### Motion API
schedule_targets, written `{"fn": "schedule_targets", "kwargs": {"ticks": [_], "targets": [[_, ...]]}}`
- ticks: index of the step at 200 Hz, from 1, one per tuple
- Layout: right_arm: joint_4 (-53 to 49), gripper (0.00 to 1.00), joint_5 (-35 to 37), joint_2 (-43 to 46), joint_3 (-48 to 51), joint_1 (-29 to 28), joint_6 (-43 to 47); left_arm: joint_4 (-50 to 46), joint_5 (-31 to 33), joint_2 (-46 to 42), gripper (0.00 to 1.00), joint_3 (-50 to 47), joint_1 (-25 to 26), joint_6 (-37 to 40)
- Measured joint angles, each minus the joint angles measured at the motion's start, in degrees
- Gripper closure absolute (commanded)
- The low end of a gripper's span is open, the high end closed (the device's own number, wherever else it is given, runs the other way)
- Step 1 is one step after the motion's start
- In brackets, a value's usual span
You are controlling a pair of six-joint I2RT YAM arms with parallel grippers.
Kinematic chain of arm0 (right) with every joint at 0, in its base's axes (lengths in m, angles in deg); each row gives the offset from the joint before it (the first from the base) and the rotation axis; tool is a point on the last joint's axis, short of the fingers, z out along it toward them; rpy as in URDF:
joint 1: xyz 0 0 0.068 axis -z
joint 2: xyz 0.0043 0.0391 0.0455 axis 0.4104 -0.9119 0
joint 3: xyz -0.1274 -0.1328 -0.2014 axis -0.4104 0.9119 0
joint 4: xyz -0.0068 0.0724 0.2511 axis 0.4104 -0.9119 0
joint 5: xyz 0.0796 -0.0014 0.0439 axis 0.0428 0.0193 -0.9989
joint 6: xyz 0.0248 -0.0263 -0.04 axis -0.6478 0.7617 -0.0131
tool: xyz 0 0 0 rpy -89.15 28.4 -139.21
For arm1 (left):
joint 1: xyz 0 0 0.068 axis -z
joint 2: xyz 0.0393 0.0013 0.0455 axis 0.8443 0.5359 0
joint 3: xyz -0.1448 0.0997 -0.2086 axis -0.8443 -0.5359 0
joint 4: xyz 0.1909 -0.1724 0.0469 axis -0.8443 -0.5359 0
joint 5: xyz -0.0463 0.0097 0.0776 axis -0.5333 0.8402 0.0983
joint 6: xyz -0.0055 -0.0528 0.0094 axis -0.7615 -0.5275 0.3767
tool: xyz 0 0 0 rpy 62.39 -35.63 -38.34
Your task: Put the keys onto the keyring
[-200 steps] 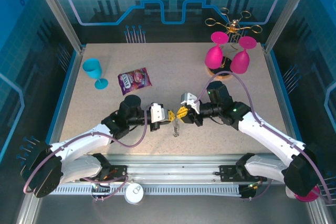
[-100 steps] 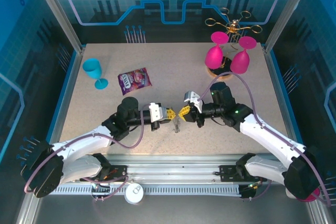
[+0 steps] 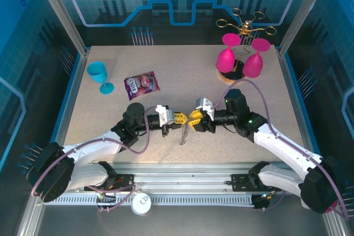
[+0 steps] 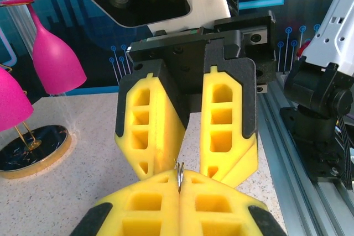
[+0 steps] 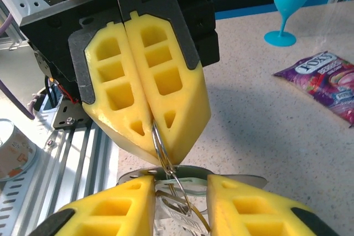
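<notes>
The left gripper (image 3: 178, 118) is clenched on the wire of the keyring (image 5: 160, 146), which is pinched at its fingertips. The right gripper (image 3: 194, 118) is set tip to tip against it, above the table (image 3: 166, 70) and near its middle. Since a second ago the left tip has been raised slightly. The right jaws, nearly closed then, have been parted. The keys (image 5: 176, 207) are seen at the ring between the parted right fingers (image 5: 249, 214); contact with the pads cannot be told. The chain (image 3: 185, 134) hangs below the tips. The release is judged to mean a key is threaded or being re-gripped; seating is to be verified. Farther back, the packet (image 3: 142, 84) lies well apart.
</notes>
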Motion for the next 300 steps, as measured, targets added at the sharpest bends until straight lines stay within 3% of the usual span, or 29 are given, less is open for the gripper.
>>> {"fn": "schedule_targets", "kwargs": {"ticks": [78, 123, 179, 201, 214, 244, 300], "targets": [[1.1, 0.70, 1.2, 1.2, 0.2, 0.0, 2.6, 0.2, -0.2, 0.0, 1.00, 0.0, -0.3, -0.6], [1.7, 0.78, 2.2, 2.4, 0.7, -0.2, 5.2, -1.9, -0.4, 0.0, 1.00, 0.0, -0.2, 0.7], [2.3, 1.00, 1.3, 0.4, 0.7, -0.9, 5.7, -4.0, 0.1, -0.1, 1.00, 0.0, -0.5, 0.9], [1.6, 1.00, 1.3, -0.1, 0.5, -0.9, 6.2, -4.9, 0.2, -0.1, 0.98, 0.0, -0.6, 0.9], [0.0, 1.00, 1.5, -0.3, -0.3, -1.0, 6.7, -5.1, 0.4, -0.1, 0.90, 0.0, -0.6, 0.9], [-7.8, 1.00, 4.0, -1.5, -5.0, -2.4, 10.1, -7.7, 1.6, -1.4, 0.88, 0.3, -0.4, 2.5], [-28.2, 1.00, 13.5, -8.5, -19.3, -7.1, 19.0, -26.3, 4.1, -3.6, 1.00, 6.9, -0.2, 11.4]]}}
